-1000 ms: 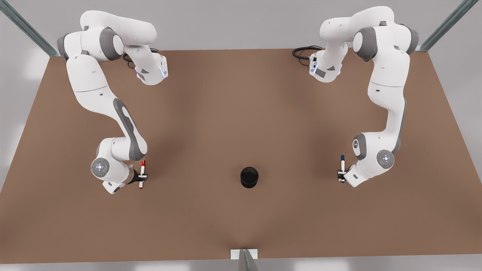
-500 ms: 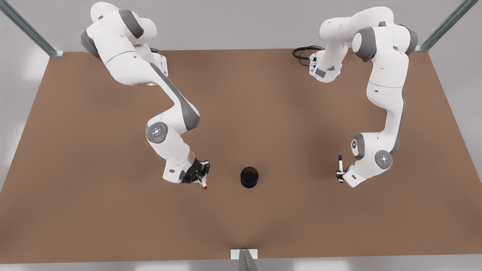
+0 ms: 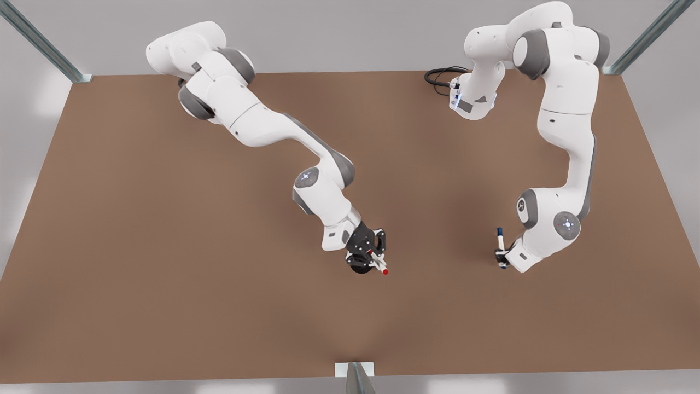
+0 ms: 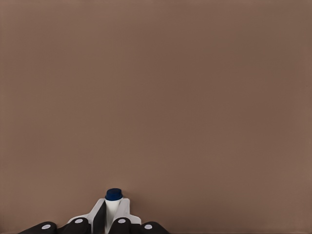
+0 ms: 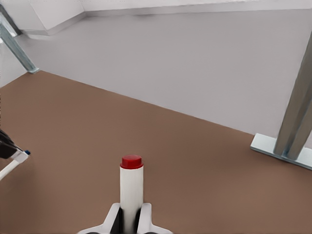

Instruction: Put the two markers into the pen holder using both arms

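The right pincer [image 3: 376,256] hangs over the middle of the brown desk [image 3: 164,246], at the near side, directly above the black pen holder [image 3: 356,268], of which only a dark sliver of rim peeks out from under the wrist in the front view. Its fingers are clamped on the white barrel of the red-capped marker [image 3: 379,265], whose red tip points toward the near edge and slightly to the front view's right. The right wrist view looks along that marker [image 5: 131,190]: barrel pinched between the two white fingertips [image 5: 145,217], red cap pointing away, with desk, grey floor and a metal frame post [image 5: 297,117] beyond. At that picture's edge the other arm's fingertip and the blue-capped pen show small and far off.

The left pincer [image 3: 500,258] sits well apart, toward the front view's right, low over the desk. It is closed around the blue-capped marker [image 3: 499,241], whose blue cap points toward the far side. The left wrist view gives what the front view cannot: the white fingertips [image 4: 122,209] press the barrel on either side just below the dark blue cap [image 4: 113,194], with bare desk ahead.
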{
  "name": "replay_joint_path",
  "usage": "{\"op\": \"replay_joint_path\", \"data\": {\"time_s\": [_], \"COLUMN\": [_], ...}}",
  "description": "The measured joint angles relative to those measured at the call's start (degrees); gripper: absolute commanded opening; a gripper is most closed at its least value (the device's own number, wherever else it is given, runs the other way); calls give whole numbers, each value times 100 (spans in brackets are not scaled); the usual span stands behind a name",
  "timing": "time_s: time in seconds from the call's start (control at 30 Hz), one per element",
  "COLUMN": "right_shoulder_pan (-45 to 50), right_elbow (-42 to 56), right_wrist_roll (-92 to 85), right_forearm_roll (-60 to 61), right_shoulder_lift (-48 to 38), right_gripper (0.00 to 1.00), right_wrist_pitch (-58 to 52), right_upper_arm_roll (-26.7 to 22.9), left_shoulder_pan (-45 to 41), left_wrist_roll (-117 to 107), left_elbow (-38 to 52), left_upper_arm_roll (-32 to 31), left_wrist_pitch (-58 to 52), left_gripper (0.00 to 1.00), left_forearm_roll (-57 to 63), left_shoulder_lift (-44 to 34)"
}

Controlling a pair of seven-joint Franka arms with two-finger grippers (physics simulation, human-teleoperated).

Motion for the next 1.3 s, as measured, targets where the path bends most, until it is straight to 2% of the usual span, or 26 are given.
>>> {"op": "replay_joint_path", "data": {"time_s": [0.3,0.6,0.7,0.73,0.87,0.97,1.0,1.03,1.07,1.1,1.13,1.2,1.3], "right_shoulder_pan": [-45,-173,-204,-223,-359,-1023,-1516,-2158,-2661,-2837,-2896,-2895,-2849], "right_elbow": [-967,-1959,-2040,-2045,-2005,-1388,-1244,-1175,-1160,-1231,-1296,-1375,-1141], "right_wrist_roll": [334,554,601,615,661,661,600,499,387,277,171,-38,-628], "right_forearm_roll": [-627,-889,-931,-939,-956,-959,-858,-626,-368,-146,37,274,440], "right_shoulder_lift": [-123,-511,-495,-491,-656,-1814,-2270,-2752,-3244,-3684,-3974,-4252,-4395], "right_gripper": [21,21,68,71,70,71,76,85,97,100,100,100,100], "right_wrist_pitch": [823,1096,1186,1206,1175,-135,-767,-1429,-2131,-2824,-3487,-4688,-6153], "right_upper_arm_roll": [-150,-156,-163,-162,-148,-63,-23,-15,-174,-610,-969,-1316,-1325], "left_shoulder_pan": [-15,-22,-17,-19,-14,9,10,16,3,-15,4,-8,-34], "left_wrist_roll": [95,222,254,263,359,511,613,742,884,1037,1193,1539,2134], "left_elbow": [0,0,1,0,131,692,806,889,957,1023,1097,1264,1476], "left_upper_arm_roll": [-100,-245,-271,-310,-511,-872,-1005,-1148,-1254,-1315,-1417,-1540,-1798], "left_wrist_pitch": [-721,-1268,-1355,-1394,-1616,-2054,-2179,-2286,-2376,-2452,-2516,-2611,-2627], "left_gripper": [24,24,24,24,24,21,21,21,21,21,21,21,21], "left_forearm_roll": [-3,-22,-25,-26,-146,-382,-555,-760,-1014,-1277,-1506,-1904,-2462], "left_shoulder_lift": [-649,-767,-809,-856,-1054,-1087,-1093,-1122,-1140,-1144,-1142,-1121,-1050]}}
